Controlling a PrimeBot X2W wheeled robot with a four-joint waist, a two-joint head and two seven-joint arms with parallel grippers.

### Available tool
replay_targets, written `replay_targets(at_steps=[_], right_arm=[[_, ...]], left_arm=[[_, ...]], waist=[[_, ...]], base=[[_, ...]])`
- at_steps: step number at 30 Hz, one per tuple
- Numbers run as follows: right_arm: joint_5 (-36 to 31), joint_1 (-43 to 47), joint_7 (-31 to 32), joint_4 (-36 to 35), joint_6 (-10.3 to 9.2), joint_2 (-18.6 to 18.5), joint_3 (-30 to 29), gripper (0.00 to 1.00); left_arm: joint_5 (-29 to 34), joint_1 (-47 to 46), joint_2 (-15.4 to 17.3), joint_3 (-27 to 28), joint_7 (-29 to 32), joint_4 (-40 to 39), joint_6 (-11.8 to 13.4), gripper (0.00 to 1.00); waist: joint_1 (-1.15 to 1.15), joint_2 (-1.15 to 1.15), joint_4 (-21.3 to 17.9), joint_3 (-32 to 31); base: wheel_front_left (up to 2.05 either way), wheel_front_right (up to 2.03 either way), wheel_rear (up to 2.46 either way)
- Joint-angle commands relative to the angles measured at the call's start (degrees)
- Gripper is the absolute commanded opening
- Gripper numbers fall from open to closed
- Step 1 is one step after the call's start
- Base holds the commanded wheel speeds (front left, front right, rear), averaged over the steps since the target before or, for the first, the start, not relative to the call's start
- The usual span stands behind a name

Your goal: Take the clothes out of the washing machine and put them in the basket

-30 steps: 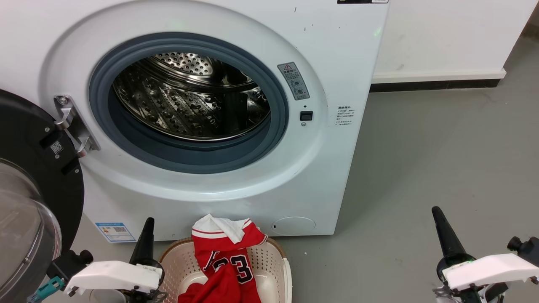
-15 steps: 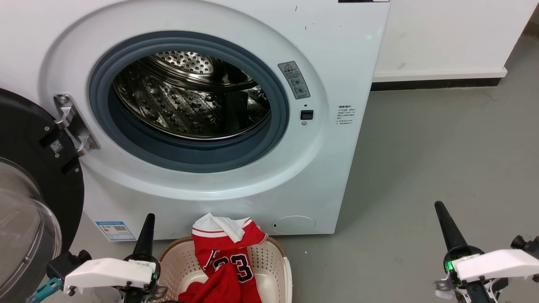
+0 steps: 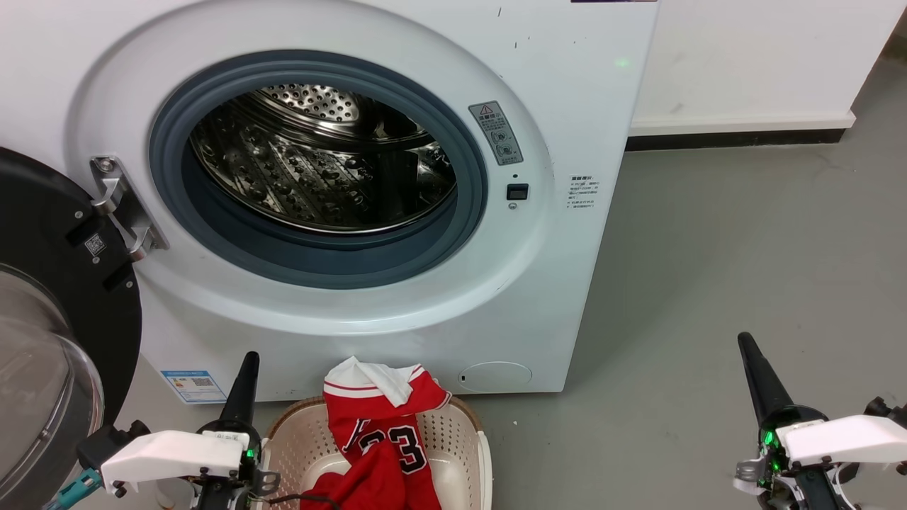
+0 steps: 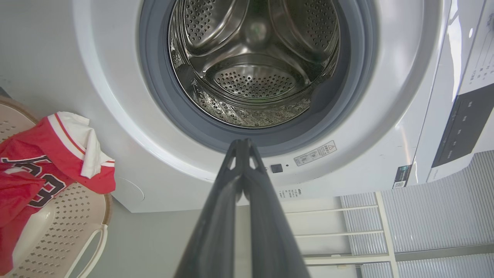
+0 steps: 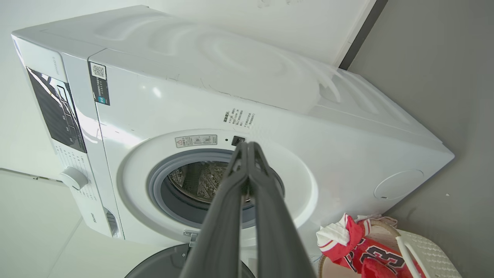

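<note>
Red jersey (image 3: pixel 382 425) drapes over the basket (image 3: pixel 482 453) before the washing machine (image 3: pixel 567 106) — my left gripper (image 3: pixel 249 358) and right gripper (image 3: pixel 745 341) both pinched closed, clear of it

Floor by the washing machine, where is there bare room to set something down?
The widest bare patch is the grey floor right of the washing machine, bordered by the wall skirting and the right gripper. The drum looks empty too. It is crowded in front: basket with jersey, open door.
</note>
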Motion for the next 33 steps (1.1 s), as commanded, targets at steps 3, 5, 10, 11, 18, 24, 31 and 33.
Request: replay_targets(at_steps=[3, 5, 10, 11, 18, 24, 31, 33], right_arm=[[2.42, -1.49, 0.26, 0.25, -0.02, -0.11, -0.29, 0.00], [3.45, -1.66, 0.38, 0.42, -0.02, -0.08, -0.40, 0.00], [5.92, -2.17, 0.67, 0.85, -0.03, -0.01, -0.68, 0.00], [6.39, -2.25, 0.75, 0.94, -0.02, -0.01, -0.74, 0.00], [9.23, -2.41, 1.10, 1.40, -0.03, 0.08, -1.09, 0.00], [11.93, -2.87, 1.38, 1.86, -0.03, 0.17, -1.39, 0.00], [14.84, -3.43, 1.72, 2.42, -0.03, 0.28, -1.71, 0.00], [15.75, -3.49, 1.81, 2.58, -0.03, 0.29, -1.82, 0.00]], left_arm=[[-2.21, -1.40, 0.02, 0.24, 0.44, 0.00, -0.47, 0.00], [-3.21, -1.52, -0.02, 0.32, 0.58, 0.11, -0.56, 0.00], [-5.55, -1.62, -0.12, 0.50, 0.98, 0.33, -0.75, 0.00], [-6.01, -1.58, -0.15, 0.55, 1.04, 0.39, -0.79, 0.00], [-8.72, -1.93, -0.25, 0.79, 1.51, 0.65, -0.95, 0.00], [-11.29, -2.24, -0.35, 1.00, 1.91, 0.87, -1.14, 0.00], [-14.20, -2.55, -0.47, 1.25, 2.49, 1.10, -1.39, 0.00], [-14.92, -2.42, -0.51, 1.31, 2.46, 1.20, -1.36, 0.00]], waist=[[0.00, 0.00, 0.02, 0.06], [0.00, 0.00, 0.04, 0.09], [0.00, 0.00, 0.07, 0.18], [0.00, 0.00, 0.07, 0.20], [0.00, 0.00, 0.11, 0.30], [0.00, 0.00, 0.15, 0.40], [0.00, 0.00, 0.19, 0.52], [0.00, 0.00, 0.20, 0.56]], base=[[0.00, 0.00, 0.00], [0.00, 0.00, 0.00], [0.00, 0.00, 0.00], [0.00, 0.00, 0.00], [0.00, 0.00, 0.00], [0.00, 0.00, 0.00], [0.00, 0.00, 0.00], [0.00, 0.00, 0.00]])
